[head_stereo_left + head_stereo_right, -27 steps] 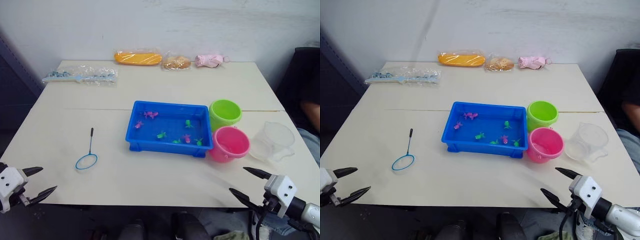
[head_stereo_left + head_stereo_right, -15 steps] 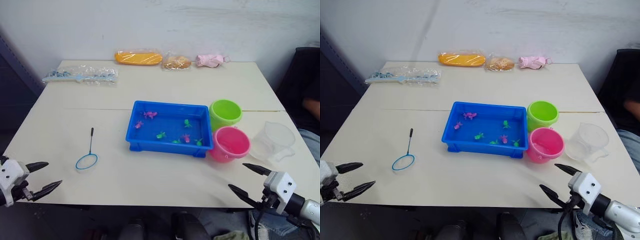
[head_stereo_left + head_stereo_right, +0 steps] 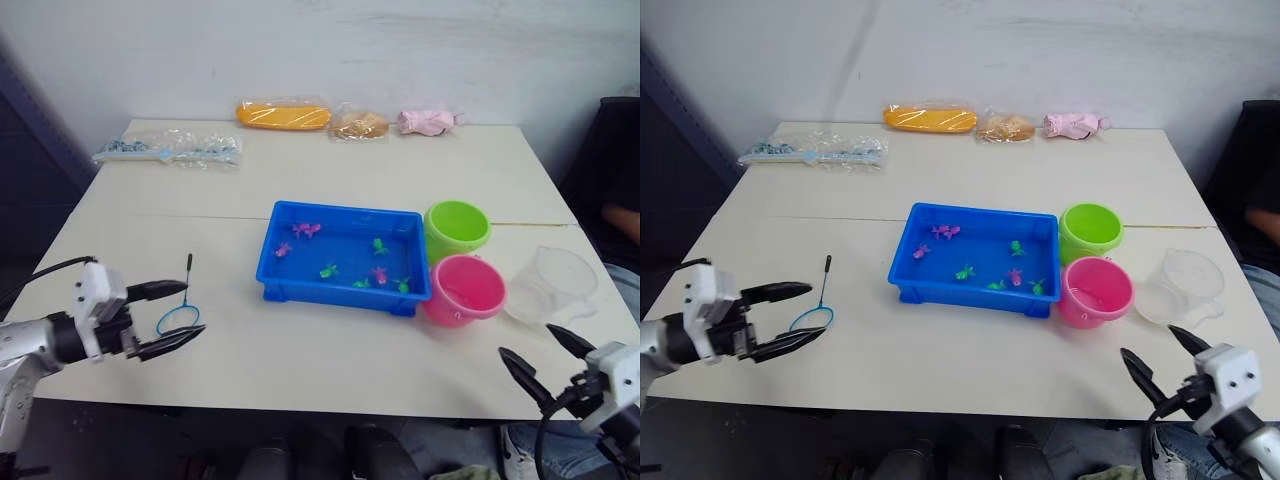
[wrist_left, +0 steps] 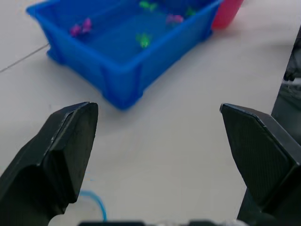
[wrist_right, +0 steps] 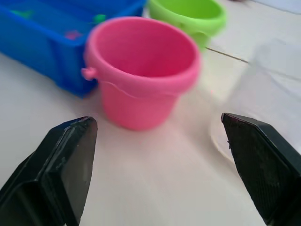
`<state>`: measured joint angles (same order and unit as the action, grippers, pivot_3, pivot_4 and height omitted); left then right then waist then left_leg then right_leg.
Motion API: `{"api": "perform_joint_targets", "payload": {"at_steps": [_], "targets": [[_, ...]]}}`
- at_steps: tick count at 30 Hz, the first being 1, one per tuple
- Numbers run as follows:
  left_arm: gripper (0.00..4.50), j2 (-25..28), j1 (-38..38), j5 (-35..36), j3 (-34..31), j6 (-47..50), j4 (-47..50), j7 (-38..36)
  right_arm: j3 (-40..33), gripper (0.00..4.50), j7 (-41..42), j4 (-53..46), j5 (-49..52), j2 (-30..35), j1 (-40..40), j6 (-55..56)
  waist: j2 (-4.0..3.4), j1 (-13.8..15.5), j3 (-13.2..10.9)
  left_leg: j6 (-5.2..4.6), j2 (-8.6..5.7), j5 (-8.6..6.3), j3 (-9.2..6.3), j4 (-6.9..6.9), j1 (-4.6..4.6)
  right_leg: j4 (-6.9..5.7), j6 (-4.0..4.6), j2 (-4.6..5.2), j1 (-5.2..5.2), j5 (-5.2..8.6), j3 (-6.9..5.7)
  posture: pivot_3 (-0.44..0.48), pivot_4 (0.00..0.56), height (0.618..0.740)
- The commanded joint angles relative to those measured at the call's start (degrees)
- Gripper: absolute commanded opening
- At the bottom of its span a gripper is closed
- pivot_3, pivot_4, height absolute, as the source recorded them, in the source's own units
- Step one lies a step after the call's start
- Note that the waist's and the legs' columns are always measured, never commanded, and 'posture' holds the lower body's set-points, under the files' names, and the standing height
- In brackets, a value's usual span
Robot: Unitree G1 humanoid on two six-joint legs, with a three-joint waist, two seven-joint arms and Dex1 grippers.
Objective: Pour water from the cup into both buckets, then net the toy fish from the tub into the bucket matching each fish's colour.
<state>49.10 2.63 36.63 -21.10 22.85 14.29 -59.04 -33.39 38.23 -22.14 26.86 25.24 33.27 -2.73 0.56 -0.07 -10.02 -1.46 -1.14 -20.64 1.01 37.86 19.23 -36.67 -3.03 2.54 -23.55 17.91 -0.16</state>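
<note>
The blue tub [image 3: 340, 211] sits mid-table with several pink and green toy fish [image 3: 327, 270] in it. To its right stand the green bucket [image 3: 457, 229] and, nearer me, the pink bucket [image 3: 466, 289]. The clear cup [image 3: 553, 283] stands right of the pink bucket. The net [image 3: 187, 272] lies flat left of the tub, handle pointing away from me. My left gripper [image 3: 192, 308] is open, its fingers near the net's hoop, well above the table. My right gripper [image 3: 527, 342] is open near the front edge, short of the cup and pink bucket [image 5: 141, 70].
Along the table's far edge lie an orange bag [image 3: 283, 114], a bread-like packet [image 3: 360, 125], a pink toy [image 3: 430, 121] and a clear bag of blue items [image 3: 165, 150]. A person [image 3: 620, 215] sits at the right edge.
My left gripper has come in from the front-left corner over the table to the net's hoop. The right gripper has shifted slightly right and higher. The camera moved a little.
</note>
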Motion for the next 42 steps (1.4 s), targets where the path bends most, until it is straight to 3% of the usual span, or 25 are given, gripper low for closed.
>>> {"api": "perform_joint_targets", "payload": {"at_steps": [1,5,9,16,23,42], "targets": [[4.49,-1.7,-5.1,2.4,4.3,4.2,3.9,2.4,-5.3,4.50,-6.4,-4.9,2.0,-6.2,5.1,0.3,-0.07,0.0,0.0,0.01,0.00,0.01,0.00,0.00,0.00,-0.02,0.00,-0.01,-0.01,0.00,0.00,0.000,0.150,0.740],[4.49,-4.1,-12.9,2.3,8.6,5.6,3.3,3.1,-3.9,4.50,-13.9,-8.2,-0.2,-15.7,9.4,0.8,-0.07,-0.2,0.0,0.10,0.00,0.06,0.00,0.00,-0.03,-0.14,0.00,-0.02,0.00,0.00,0.02,0.000,0.150,0.740],[4.49,-5.7,-17.3,1.5,11.6,6.2,2.6,2.7,-1.5,4.50,-20.4,-5.3,-4.9,-19.8,5.5,1.8,-0.09,-1.4,0.0,0.15,-0.01,0.11,0.05,0.00,-0.08,-0.22,0.01,-0.02,0.01,0.01,0.10,0.000,0.150,0.740],[4.49,-9.3,-22.9,-0.4,14.3,3.7,1.1,3.6,-1.2,4.50,-28.8,2.9,-8.1,-13.7,-9.3,-4.1,-0.04,-1.4,0.0,0.62,-0.02,0.38,-0.07,-0.01,0.01,-0.19,0.03,-0.07,-0.13,0.02,-0.01,0.000,0.150,0.740],[4.49,-8.8,-20.0,-0.6,13.0,4.2,2.8,3.8,0.0,4.50,-34.1,12.5,-12.6,-9.7,-20.1,-5.6,-0.10,-1.5,0.0,0.65,-0.03,0.42,-0.05,0.00,0.03,-0.26,0.01,-0.11,-0.15,0.02,0.02,0.000,0.150,0.740],[4.49,-8.9,-20.8,0.9,14.4,4.1,5.0,-0.5,-1.1,4.50,-37.2,21.7,-12.9,-6.4,-30.3,-2.8,-0.11,-1.5,0.0,0.57,-0.04,0.46,-0.05,0.05,0.03,-0.31,0.00,-0.10,-0.12,0.01,0.02,0.000,0.150,0.740]]}}
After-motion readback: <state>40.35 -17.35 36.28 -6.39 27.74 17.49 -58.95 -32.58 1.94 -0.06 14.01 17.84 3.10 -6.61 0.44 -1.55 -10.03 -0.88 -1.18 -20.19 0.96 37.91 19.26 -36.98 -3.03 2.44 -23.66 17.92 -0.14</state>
